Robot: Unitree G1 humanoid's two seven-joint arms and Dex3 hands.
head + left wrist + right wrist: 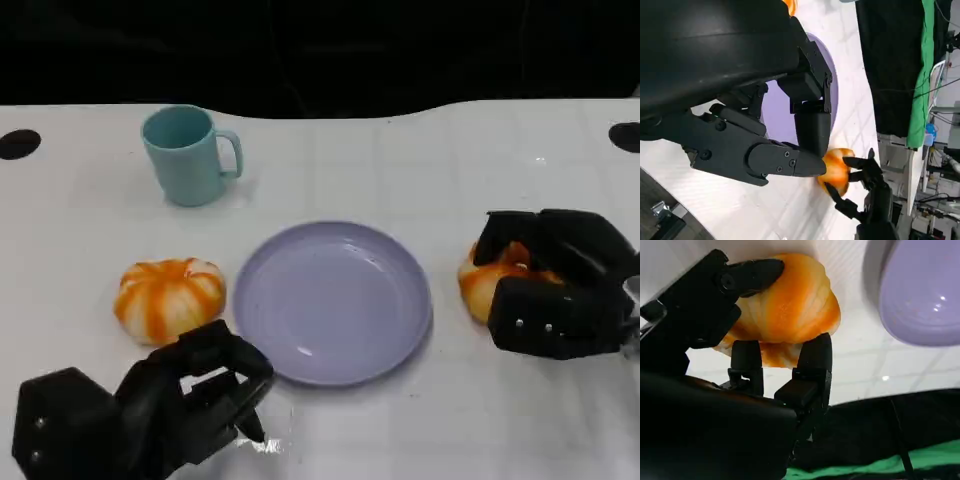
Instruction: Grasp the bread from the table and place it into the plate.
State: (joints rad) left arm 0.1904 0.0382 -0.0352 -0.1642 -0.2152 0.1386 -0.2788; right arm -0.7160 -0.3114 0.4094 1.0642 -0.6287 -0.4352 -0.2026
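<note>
Since task calls for bread in plate: everything below read against that goal.
Right hand (550, 285): black, many-fingered, wrapped round the orange-and-white striped round bread roll (484, 278) on the plate's right; in the right wrist view fingers (815, 357) pressed against one side of the roll and another (752, 272) bearing on the opposite side, so held, not merely touched.
Reason for that hold: opposed contact across the roll's width, probably to keep a soft, rounded thing from rolling out on the carry.
Held roll's place: just beside the round lavender plate (400, 335), near the rim but outside it; not yet in the plate.
Lifted or resting: cannot tell whether the roll's underside is off the white tabletop (400, 170).
Left hand (190, 395): low at the near edge, fingers curled inward, nothing in them; seemingly parked out of the way.
Second striped roll (168, 298): on the tabletop left of the plate, just beyond the left hand, untouched.
Pale teal handled mug (188, 155): upright, well behind the plate, no part in the task.
Hidden: most of the held roll in the head view, covered by the right hand.
Cut off: left forearm at the head view's lower edge; plate partly masked by left fingers in the left wrist view.
Hard to make out: dark background past the tabletop's far edge.
</note>
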